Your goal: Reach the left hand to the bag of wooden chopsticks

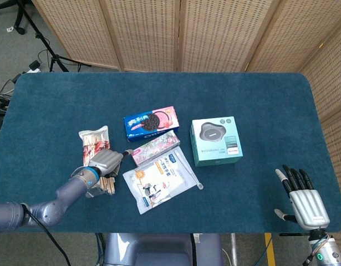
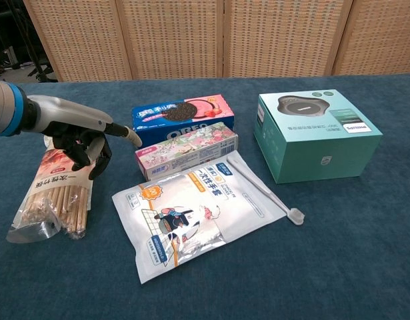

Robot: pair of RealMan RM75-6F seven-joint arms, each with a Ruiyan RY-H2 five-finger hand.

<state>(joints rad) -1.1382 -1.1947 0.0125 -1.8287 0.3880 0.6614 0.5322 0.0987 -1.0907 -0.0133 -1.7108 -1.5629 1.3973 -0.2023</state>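
Note:
The bag of wooden chopsticks [image 2: 55, 193] lies flat at the table's left, its red-printed top [image 1: 94, 138] pointing away from me. My left hand [image 2: 81, 137] hovers over the bag's middle, palm down, fingers curled toward the printed part, thumb stretched right toward the cookie box. The head view shows the left hand [image 1: 106, 161] covering the bag's middle. Whether the fingers touch the bag is unclear. My right hand [image 1: 300, 198] hovers at the table's near right corner, fingers spread, holding nothing.
Right of the bag lie an Oreo box [image 2: 182, 112], a floral box [image 2: 187, 151] and a white pouch [image 2: 191, 210] with a toothbrush [image 2: 261, 190] along its edge. A teal carton [image 2: 315, 133] stands further right. Folding screens close the back.

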